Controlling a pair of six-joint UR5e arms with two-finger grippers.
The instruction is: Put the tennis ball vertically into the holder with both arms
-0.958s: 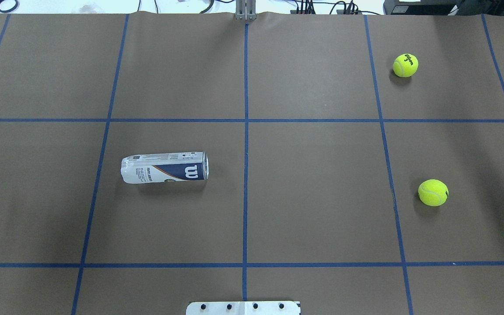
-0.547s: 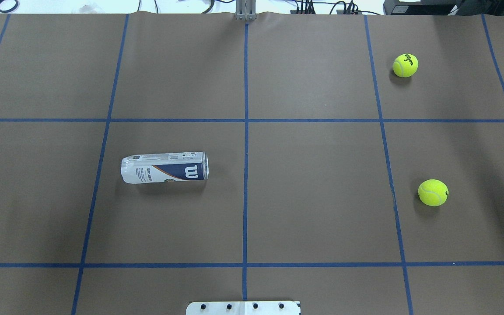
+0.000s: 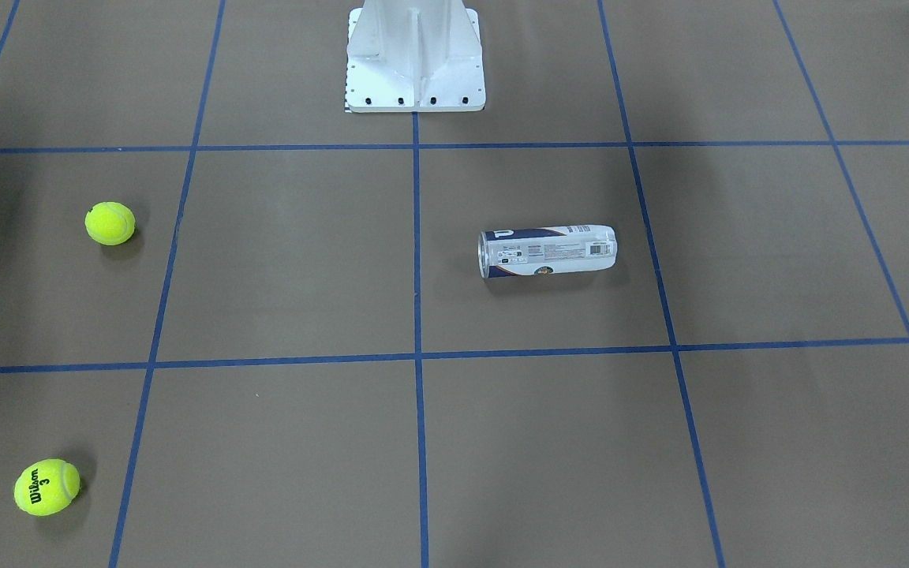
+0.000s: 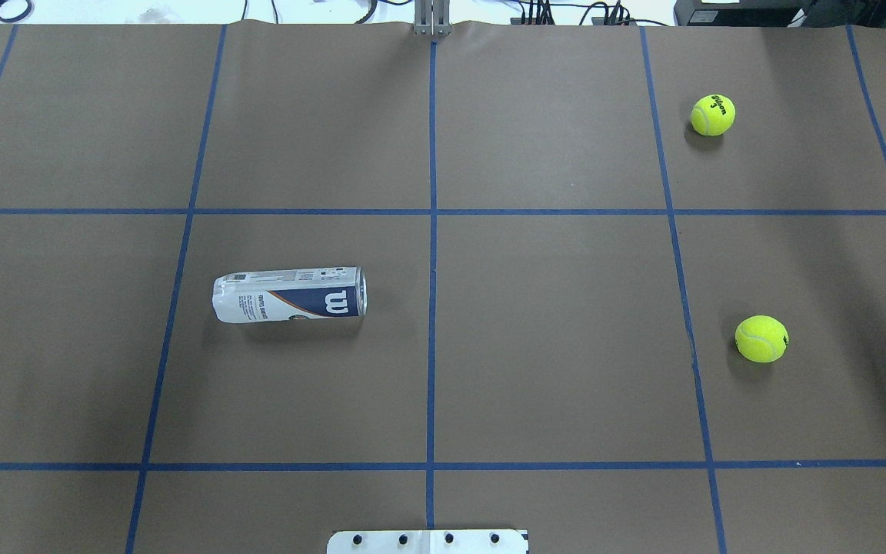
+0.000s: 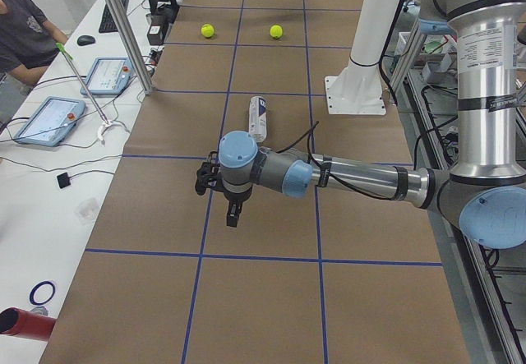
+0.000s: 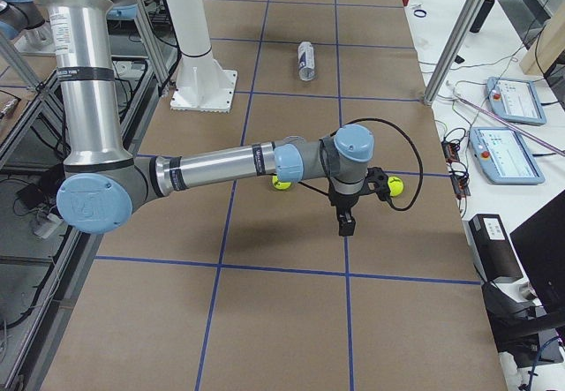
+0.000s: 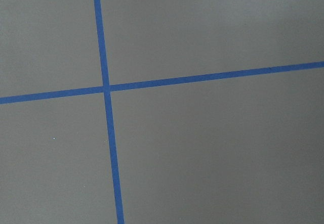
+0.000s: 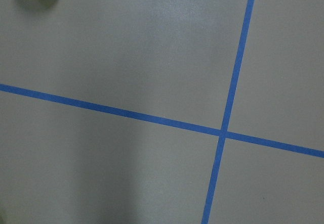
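The holder (image 4: 289,295) lies on its side on the brown table, left of centre, with its open end towards the middle line; it also shows in the front-facing view (image 3: 547,251). Two yellow tennis balls rest on the right side, one far (image 4: 713,115) and one near (image 4: 761,338). My left gripper (image 5: 233,216) hangs over a tape crossing, well short of the holder (image 5: 258,118). Well short of the two balls hovers my right gripper (image 6: 346,226). Neither gripper touches anything, and I cannot tell whether either is open or shut.
The white base pedestal (image 3: 415,55) stands at the robot's edge of the table. Blue tape lines grid the brown surface. A person (image 5: 20,31) sits by tablets (image 5: 48,119) along the operators' side. A metal post (image 5: 123,31) stands at that edge.
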